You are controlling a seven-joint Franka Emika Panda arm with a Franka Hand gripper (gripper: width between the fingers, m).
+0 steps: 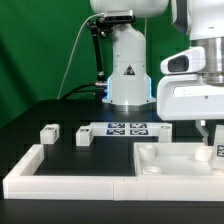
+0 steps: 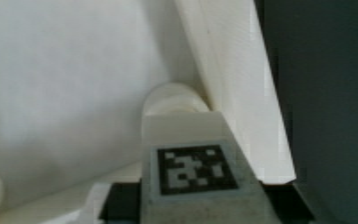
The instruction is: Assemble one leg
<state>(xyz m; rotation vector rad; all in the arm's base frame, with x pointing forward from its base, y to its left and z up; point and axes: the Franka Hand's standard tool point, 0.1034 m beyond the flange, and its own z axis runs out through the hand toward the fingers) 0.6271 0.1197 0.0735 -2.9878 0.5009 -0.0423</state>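
Note:
My gripper point(image 1: 208, 136) hangs at the exterior view's right, over the far right part of the large white square tabletop point(image 1: 165, 160). In the wrist view the gripper point(image 2: 197, 192) is shut on a white leg point(image 2: 185, 130) with a black-and-white tag; a dark finger point(image 2: 130, 196) shows on each side of it. The leg's far end rests in a corner of the tabletop point(image 2: 51, 80), against its raised rim point(image 2: 220, 60). In the exterior view the held leg point(image 1: 219, 151) shows only partly, at the frame edge. Two more legs point(image 1: 49, 131) point(image 1: 83, 136) lie on the black table to the left.
The marker board point(image 1: 125, 128) lies in front of the robot base point(image 1: 128, 70). The long white low border wall point(image 1: 60, 172) runs along the front and up the left side. Black table point(image 2: 327, 90) shows past the tabletop's rim.

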